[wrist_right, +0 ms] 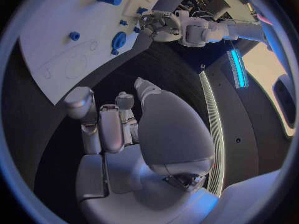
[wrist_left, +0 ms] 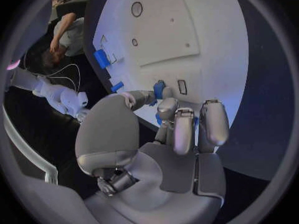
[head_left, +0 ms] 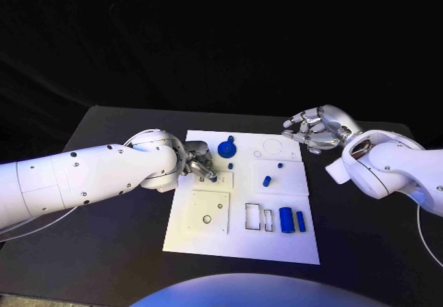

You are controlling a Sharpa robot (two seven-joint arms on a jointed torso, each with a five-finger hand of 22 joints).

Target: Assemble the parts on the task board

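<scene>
The left robot hand (head_left: 198, 164) sits over the white board's (head_left: 286, 246) left edge, fingertips pinching a small blue peg (wrist_left: 159, 89) that stands upright just off its tips. The right robot hand (head_left: 317, 129) hovers beyond the board's far right corner, fingers loosely curled, holding nothing. Open board lies rightward towards the blue cylinders (head_left: 292, 220) near the front edge.

Black table (head_left: 111, 128) (matte), black backdrop behind; cyan light strip (wrist_right: 235, 67) nearby.
</scene>
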